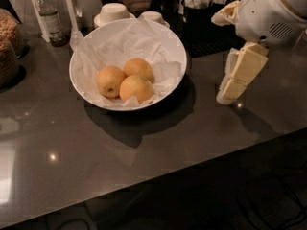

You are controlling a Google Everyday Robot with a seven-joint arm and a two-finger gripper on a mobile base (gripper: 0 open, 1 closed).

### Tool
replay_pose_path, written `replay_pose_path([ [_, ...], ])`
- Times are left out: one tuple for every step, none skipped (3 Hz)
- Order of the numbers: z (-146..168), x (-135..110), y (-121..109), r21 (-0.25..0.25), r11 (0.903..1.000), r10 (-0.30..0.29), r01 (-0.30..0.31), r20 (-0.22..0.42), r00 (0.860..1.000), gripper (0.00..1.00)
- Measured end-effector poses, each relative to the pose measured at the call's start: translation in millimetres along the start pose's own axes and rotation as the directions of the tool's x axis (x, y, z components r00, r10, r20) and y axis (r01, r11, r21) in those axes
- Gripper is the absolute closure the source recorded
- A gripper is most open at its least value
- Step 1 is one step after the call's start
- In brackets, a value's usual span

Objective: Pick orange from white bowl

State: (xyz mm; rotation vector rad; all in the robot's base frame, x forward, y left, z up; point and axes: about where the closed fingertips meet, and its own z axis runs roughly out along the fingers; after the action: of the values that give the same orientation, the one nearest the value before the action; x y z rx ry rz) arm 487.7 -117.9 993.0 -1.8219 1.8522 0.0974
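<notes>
The white bowl [86, 87], lined with crumpled white paper, sits on the dark grey counter, left of centre. Three yellow-orange oranges lie together in it: one at the left [110, 80] with a small dark dimple, one at the back [139, 68], and one at the front [136, 88]. My gripper [226, 96] hangs from the white arm at the right, pointing down, its tip well above the counter. It is to the right of the bowl, clear of the rim, and holds nothing that I can see.
Behind the bowl stand two small white cups on saucers [112, 11], a bottle [48, 18] and a black holder with napkins [201, 13]. A jar of cereal [7, 47] stands at the far left. The counter's front edge [158, 176] runs diagonally across the bottom.
</notes>
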Motion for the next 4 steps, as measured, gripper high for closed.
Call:
replay_pose_path([
  [4.4, -0.1, -2.3, -0.002, 1.0000, 0.007, -0.007, 0.004, 1.000, 0.00],
  [16.2, -0.3, -7.8, -0.011, 0.9997, 0.023, -0.023, 0.016, 1.000, 0.00],
  [51.9, -37.2, -25.2, -0.064, 0.9937, -0.086, 0.092, 0.086, 0.993, 0.00],
  [84.8, -68.6, -42.6, -0.117, 0.9761, -0.167, 0.183, 0.135, 0.977, 0.00],
])
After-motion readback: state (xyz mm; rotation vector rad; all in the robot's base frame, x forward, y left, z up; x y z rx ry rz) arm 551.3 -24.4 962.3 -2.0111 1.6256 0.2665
